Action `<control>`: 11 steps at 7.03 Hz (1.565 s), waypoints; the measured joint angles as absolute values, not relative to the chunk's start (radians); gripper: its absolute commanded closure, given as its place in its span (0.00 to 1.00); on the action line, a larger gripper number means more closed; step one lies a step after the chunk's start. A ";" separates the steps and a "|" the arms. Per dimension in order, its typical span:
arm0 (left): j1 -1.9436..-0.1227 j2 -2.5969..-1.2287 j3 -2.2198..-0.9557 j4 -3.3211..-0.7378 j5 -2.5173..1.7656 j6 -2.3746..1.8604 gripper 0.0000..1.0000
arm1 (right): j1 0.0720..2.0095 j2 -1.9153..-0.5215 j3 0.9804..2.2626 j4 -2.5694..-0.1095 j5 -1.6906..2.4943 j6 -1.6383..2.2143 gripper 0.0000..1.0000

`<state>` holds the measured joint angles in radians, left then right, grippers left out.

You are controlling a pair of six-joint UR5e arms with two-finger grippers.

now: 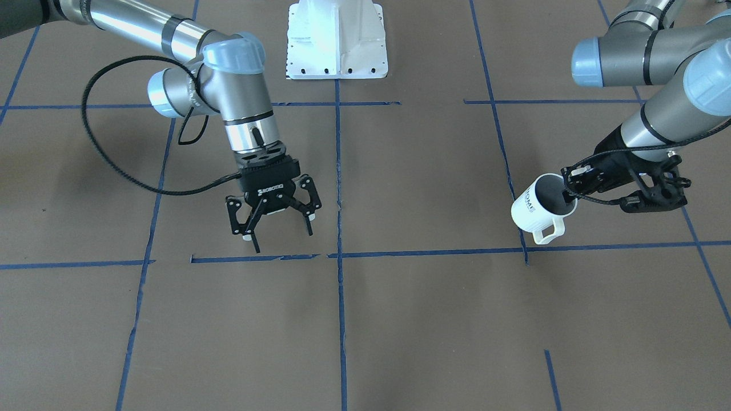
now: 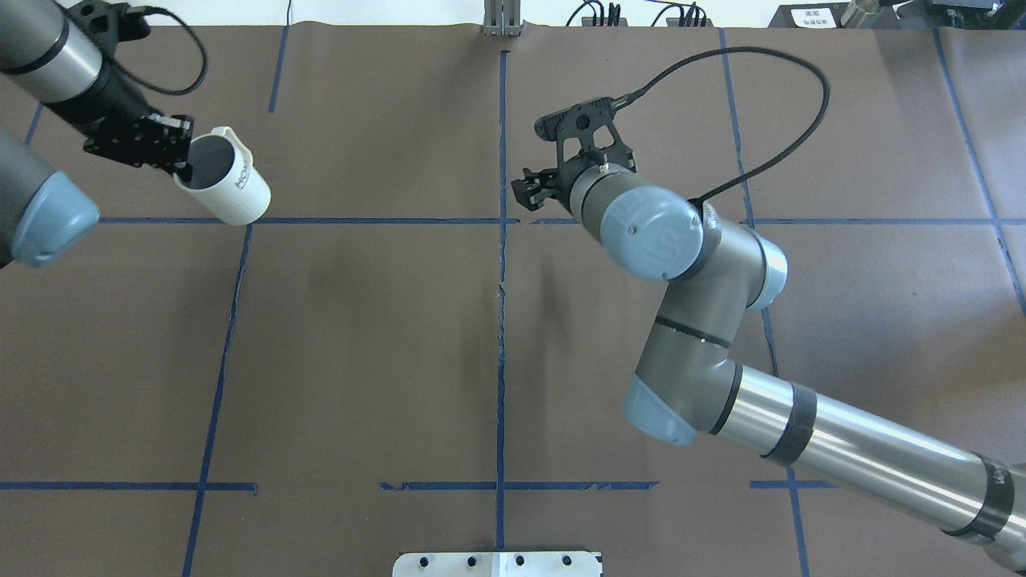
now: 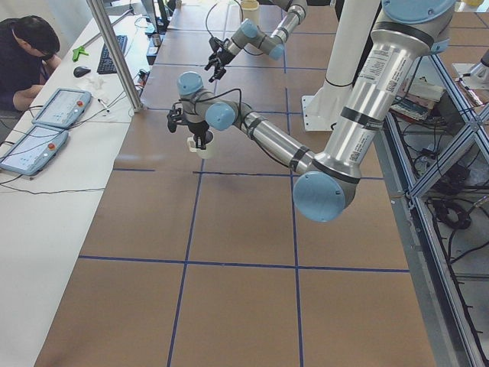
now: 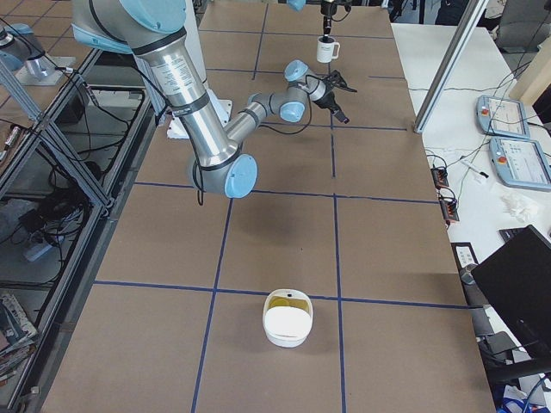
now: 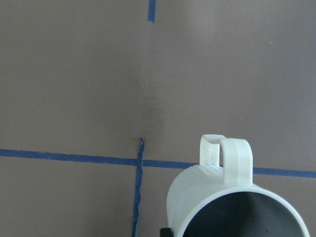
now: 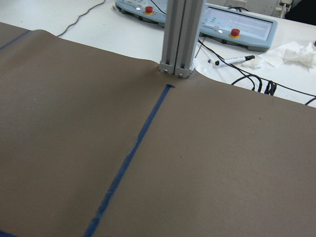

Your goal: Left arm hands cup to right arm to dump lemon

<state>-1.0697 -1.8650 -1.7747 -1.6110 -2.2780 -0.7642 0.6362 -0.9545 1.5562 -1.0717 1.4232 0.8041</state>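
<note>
The white smooth cup (image 1: 537, 211) with "HOME" on its side hangs from my left gripper (image 1: 571, 193), which is shut on its rim with one finger inside the grey mouth. It shows at the far left of the overhead view, cup (image 2: 232, 186) under the left gripper (image 2: 178, 156). The left wrist view looks down on the cup's rim and loop handle (image 5: 232, 158). My right gripper (image 1: 283, 240), lettered ROBOTIQ, hovers open and empty over the table's middle, well apart from the cup. The lemon is hidden; I see only the cup's dark inside.
A white bowl (image 4: 287, 320) with a yellowish inside sits at the table's right end. The white robot base (image 1: 337, 43) stands mid-table on the robot's side. An aluminium post (image 6: 178, 34) and control pendants (image 6: 237, 19) lie past the far edge, where a person (image 3: 23, 57) sits.
</note>
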 measured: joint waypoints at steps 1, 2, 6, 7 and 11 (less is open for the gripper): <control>-1.069 -1.793 -1.797 -1.641 -2.234 -0.750 1.00 | 0.724 -0.973 1.555 -1.102 1.570 0.800 0.01; -1.069 -1.721 -1.806 -1.686 -2.205 -0.748 1.00 | 0.822 -1.000 1.552 -1.114 1.745 0.787 0.01; -1.066 -1.553 -1.788 -1.775 -2.189 -0.740 0.97 | 1.112 -1.141 1.550 -1.166 2.142 0.513 0.01; -1.065 -1.521 -1.786 -1.816 -2.192 -0.740 0.94 | 1.155 -1.156 1.552 -1.216 2.183 0.418 0.01; -1.059 -1.488 -1.764 -1.926 -2.198 -0.724 0.00 | 1.233 -1.213 1.557 -1.281 2.245 0.235 0.00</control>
<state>-1.0591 -1.4884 -1.7645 -1.9260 -2.1981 -0.7243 1.2329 -1.2129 1.5565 -1.2806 2.2455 0.2346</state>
